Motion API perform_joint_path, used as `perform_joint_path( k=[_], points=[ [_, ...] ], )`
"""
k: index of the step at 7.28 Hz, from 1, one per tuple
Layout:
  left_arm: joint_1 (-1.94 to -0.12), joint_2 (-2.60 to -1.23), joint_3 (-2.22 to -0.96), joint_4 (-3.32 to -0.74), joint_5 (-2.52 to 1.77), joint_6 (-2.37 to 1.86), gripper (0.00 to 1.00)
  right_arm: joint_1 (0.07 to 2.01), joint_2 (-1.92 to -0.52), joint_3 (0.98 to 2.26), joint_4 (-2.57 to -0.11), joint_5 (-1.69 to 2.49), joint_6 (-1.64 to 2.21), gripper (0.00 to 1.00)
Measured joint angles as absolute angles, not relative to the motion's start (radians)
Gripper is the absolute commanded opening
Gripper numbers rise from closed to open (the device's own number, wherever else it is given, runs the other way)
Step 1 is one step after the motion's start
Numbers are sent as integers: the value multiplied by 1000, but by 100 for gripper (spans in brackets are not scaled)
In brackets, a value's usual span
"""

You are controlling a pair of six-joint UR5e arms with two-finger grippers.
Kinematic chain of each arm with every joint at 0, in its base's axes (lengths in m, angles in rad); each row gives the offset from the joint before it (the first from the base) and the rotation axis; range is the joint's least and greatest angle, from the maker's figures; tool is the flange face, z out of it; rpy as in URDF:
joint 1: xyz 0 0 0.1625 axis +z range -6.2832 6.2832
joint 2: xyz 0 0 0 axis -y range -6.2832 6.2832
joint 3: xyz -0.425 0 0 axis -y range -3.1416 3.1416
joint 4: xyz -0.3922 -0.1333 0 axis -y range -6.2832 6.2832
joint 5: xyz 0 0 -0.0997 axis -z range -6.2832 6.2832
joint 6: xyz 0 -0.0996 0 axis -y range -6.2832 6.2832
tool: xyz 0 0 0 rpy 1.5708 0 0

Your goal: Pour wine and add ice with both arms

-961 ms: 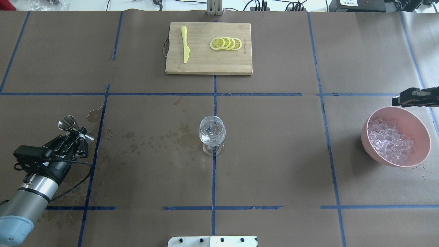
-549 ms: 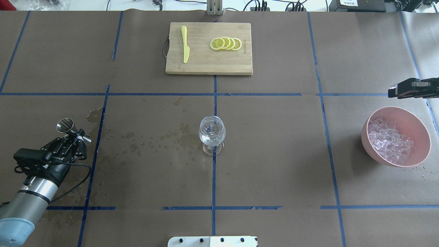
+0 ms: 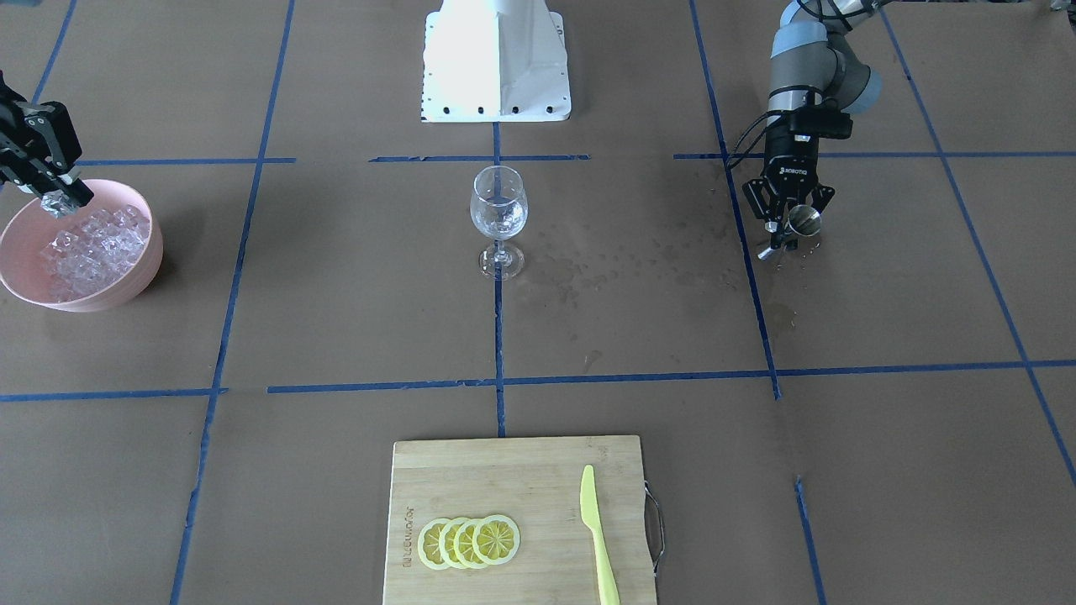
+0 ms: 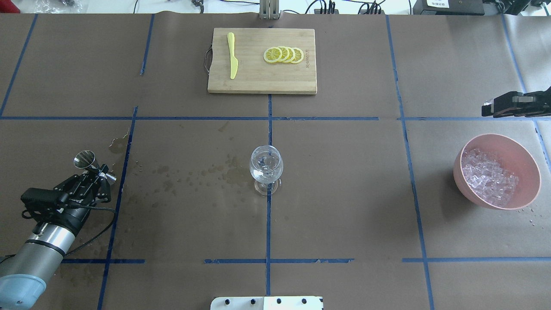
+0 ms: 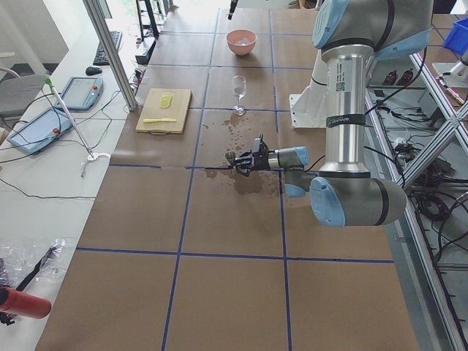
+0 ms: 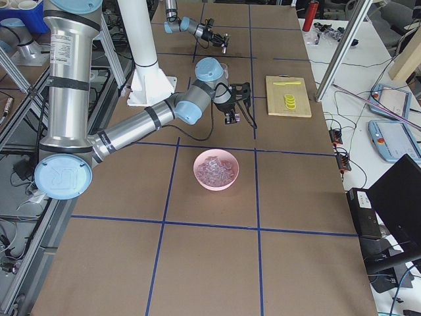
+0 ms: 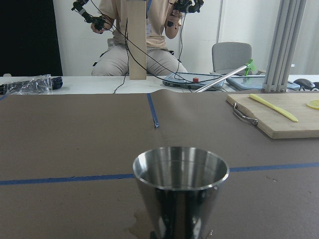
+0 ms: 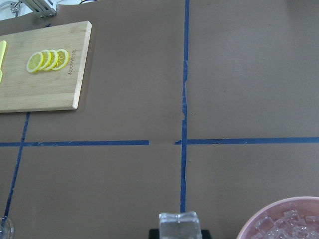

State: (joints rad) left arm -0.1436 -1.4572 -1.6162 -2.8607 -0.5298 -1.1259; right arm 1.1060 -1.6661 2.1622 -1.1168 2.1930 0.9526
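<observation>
Both jaws are holding loads, a wine glass (image 4: 266, 163) standing between them.
The left jaws are clamping a steel jigger (image 4: 86, 159) at its waist, low over the desk (image 4: 344, 193). The right jaws are pinching one ice cube (image 8: 178, 224), with the pink bowl (image 4: 518, 150) of heaped ice (image 4: 488, 176) sitting below them. The glass is standing well apart from both; I cannot make out any wine inside it.
</observation>
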Motion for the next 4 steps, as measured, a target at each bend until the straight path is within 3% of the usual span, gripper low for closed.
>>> perform_joint_path(
  k=[4],
  points=[
    [-139,-1464,-1612,-2858,-536,-1125,34,1106,-1661,2163,-1117,2194,952,0]
  ],
)
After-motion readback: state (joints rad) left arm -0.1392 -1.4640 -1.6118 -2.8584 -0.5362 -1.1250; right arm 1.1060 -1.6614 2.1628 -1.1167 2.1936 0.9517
